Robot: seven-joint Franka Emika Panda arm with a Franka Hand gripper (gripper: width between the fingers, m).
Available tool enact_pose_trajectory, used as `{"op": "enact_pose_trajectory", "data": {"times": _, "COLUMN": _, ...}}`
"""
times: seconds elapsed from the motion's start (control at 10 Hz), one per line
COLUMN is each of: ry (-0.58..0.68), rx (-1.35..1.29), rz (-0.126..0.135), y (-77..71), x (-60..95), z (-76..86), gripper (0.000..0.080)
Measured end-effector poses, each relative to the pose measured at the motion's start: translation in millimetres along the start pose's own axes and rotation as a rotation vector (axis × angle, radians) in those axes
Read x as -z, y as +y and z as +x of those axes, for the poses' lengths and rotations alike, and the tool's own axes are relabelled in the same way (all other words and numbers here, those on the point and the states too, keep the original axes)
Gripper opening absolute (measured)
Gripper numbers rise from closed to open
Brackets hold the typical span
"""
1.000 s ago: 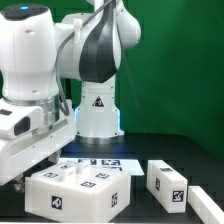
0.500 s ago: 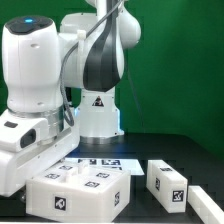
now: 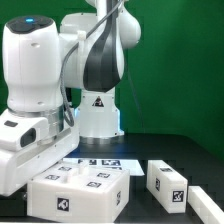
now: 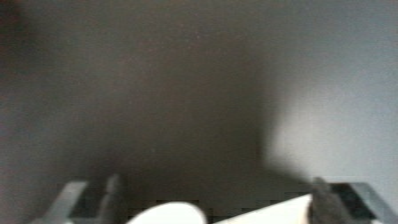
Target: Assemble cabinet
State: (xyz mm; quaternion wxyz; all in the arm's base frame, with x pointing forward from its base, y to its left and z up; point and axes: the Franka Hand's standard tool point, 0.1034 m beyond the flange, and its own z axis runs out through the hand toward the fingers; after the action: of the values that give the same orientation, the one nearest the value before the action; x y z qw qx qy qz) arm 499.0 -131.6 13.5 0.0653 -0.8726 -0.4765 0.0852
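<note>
The cabinet is still in loose white parts on the black table point(image 3: 190, 150). The biggest, a box point(image 3: 75, 192), sits low in the exterior view, left of centre, with tags on its top and front. To that view's right, apart from the box, stands a smaller block point(image 3: 166, 183) with a tag on its near face. Just beyond the block, a third part point(image 3: 207, 205) is cut off by the picture's edge. The marker board point(image 3: 100, 160) lies flat behind the box, in front of the arm's base. The arm point(image 3: 40, 90) bends down at the exterior view's left, its end reaching the box's left end; its fingers are hidden there. In the blurred wrist view the claw point(image 4: 222, 202) stands wide apart, its fingers point(image 4: 89, 200) gripping nothing. A rounded white shape point(image 4: 169, 214) shows in the gap, nearer one finger; what it is I cannot tell. A green backdrop point(image 3: 180, 60) closes the scene.
</note>
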Motion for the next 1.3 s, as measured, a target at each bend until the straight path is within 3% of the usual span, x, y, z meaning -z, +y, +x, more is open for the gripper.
{"op": "enact_pose_trajectory", "data": {"times": 0.2, "ry": 0.000, "rx": -0.002, "rz": -0.001, "y": 0.6, "x": 0.7, "z": -1.2, "gripper": 0.0210}}
{"op": "enact_pose_trajectory", "data": {"times": 0.7, "ry": 0.000, "rx": -0.002, "rz": 0.007, "y": -0.2, "x": 7.9, "z": -0.9, "gripper": 0.0211}}
{"op": "enact_pose_trajectory", "data": {"times": 1.1, "ry": 0.004, "rx": -0.017, "rz": 0.026, "y": -7.6, "x": 56.6, "z": 4.6, "gripper": 0.0212}}
{"op": "enact_pose_trajectory", "data": {"times": 1.2, "ry": 0.009, "rx": -0.016, "rz": 0.012, "y": -6.5, "x": 67.6, "z": 9.0, "gripper": 0.0212}}
{"op": "enact_pose_trajectory", "data": {"times": 1.3, "ry": 0.007, "rx": -0.017, "rz": 0.017, "y": -7.5, "x": 63.2, "z": 7.4, "gripper": 0.0212}}
